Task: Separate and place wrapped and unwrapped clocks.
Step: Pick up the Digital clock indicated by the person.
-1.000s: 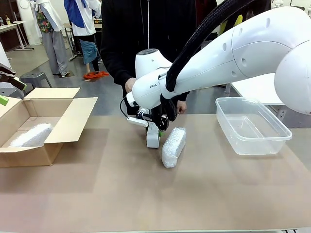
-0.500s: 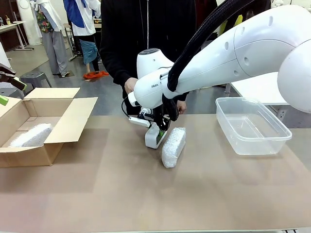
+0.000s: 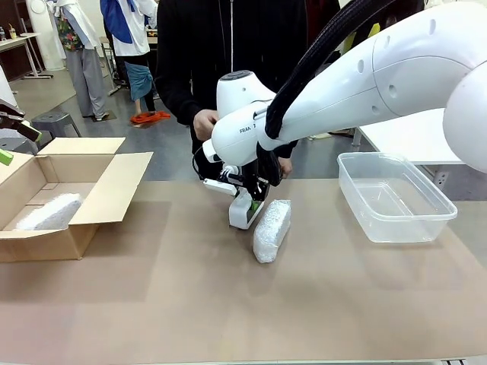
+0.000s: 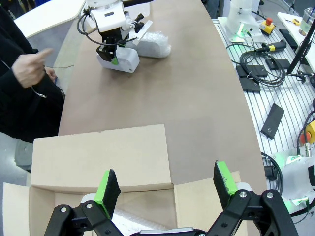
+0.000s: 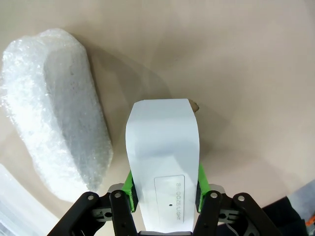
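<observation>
Right wrist view: the bare white clock (image 5: 162, 147) is clamped between the green pads (image 5: 129, 182) of the right tool (image 5: 165, 183), its dark face hidden. It tilts near the worktop's (image 3: 228, 304) far edge, just beside a wrapped clock (image 3: 272, 228) lying there. A second wrapped clock (image 3: 49, 213) lies in the cardboard box (image 3: 46, 242) at the left edge, partly hidden by its wall. The left tool (image 4: 166, 183) gapes above that box. A clear tub (image 3: 415, 226) stands at the right edge.
</observation>
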{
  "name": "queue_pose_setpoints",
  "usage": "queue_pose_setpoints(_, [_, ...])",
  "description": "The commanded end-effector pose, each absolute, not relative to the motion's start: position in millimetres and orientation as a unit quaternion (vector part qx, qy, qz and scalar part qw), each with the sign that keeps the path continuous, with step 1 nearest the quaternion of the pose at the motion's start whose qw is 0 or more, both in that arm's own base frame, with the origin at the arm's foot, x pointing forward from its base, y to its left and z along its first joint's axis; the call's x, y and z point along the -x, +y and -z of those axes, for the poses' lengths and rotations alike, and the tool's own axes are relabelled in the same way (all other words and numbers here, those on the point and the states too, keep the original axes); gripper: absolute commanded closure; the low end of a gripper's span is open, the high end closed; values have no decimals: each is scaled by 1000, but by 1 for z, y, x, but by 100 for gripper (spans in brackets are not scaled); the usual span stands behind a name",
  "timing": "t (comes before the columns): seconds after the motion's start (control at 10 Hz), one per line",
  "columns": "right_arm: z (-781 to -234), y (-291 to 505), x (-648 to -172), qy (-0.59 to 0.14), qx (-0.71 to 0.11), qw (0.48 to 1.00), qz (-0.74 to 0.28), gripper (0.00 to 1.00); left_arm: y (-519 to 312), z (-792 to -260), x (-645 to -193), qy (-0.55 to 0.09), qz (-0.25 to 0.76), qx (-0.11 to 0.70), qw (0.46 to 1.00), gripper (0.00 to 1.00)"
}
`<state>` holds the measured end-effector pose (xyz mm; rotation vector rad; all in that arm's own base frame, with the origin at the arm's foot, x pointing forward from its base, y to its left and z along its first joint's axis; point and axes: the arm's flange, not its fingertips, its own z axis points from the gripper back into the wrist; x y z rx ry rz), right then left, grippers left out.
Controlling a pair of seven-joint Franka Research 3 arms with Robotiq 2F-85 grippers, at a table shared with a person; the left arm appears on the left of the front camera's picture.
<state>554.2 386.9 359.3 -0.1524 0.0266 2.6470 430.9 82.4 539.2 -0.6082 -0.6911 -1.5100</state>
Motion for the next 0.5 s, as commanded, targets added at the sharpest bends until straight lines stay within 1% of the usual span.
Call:
queue_pose_setpoints(0.0, [-367, 374, -545, 15, 56, 277, -959, 87, 84, -540, -430, -306, 665, 267, 627, 0])
queue_pose_setpoints(0.1, [-372, 371, -544, 19, 54, 295, -954, 68, 84, -540, -430, -306, 665, 267, 627, 0])
queue_pose_setpoints(0.2, [-376, 369, -545, 26, 50, 322, -945, 100, 84, -540, -430, -306, 665, 267, 627, 0])
queue_pose_setpoints(0.3, [-383, 365, -545, 36, 41, 359, -932, 87, 84, -540, -430, -306, 665, 267, 627, 0])
queue_pose_setpoints(0.4, [-389, 362, -545, 43, 36, 399, -915, 100, 84, -540, -430, -306, 665, 267, 627, 0])
